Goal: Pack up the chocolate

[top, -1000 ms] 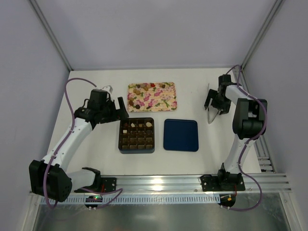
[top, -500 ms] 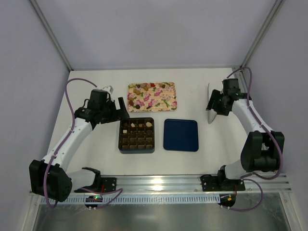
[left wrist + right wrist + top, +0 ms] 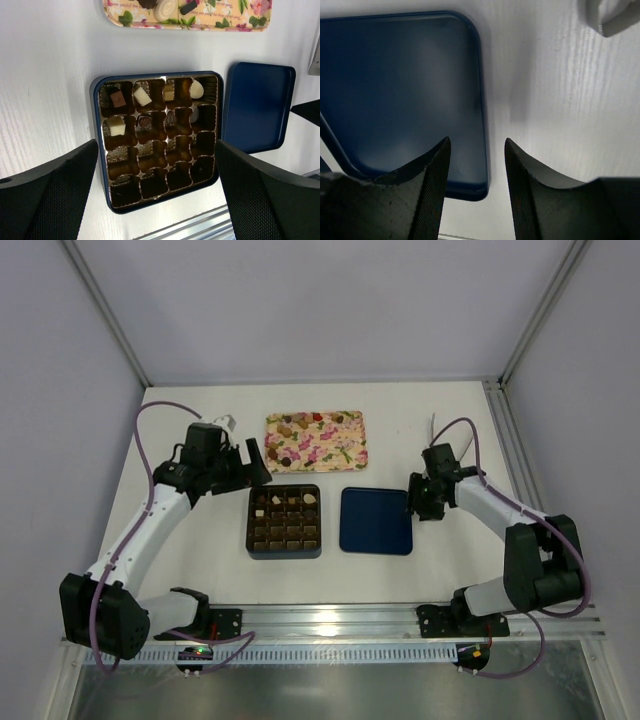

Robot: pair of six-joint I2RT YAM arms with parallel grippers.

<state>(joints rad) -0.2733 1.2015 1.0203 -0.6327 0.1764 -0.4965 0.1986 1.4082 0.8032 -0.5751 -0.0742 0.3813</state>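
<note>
Nearest us on the white table (image 3: 180, 570) sit the dark brown box (image 3: 96, 107) and, just right of it, the flat navy lid (image 3: 376, 521); they do not touch.

Right gripper (image 3: 476, 145): low over the lid's right edge, with one finger over the blue surface and the other over the bare table. Its jaws are parted by a narrow gap with the rim showing between them. We see nothing held.

Box contents: a few chocolates (image 3: 141, 95), brown and cream-white, all in the two far rows of the grid.

Left gripper (image 3: 155, 150): hovers by the box's far-left corner, jaws spread wide, carrying nothing.

Farthest, the floral tray (image 3: 345, 452) lies beyond the box. It holds more chocolates, mostly toward its left end.
</note>
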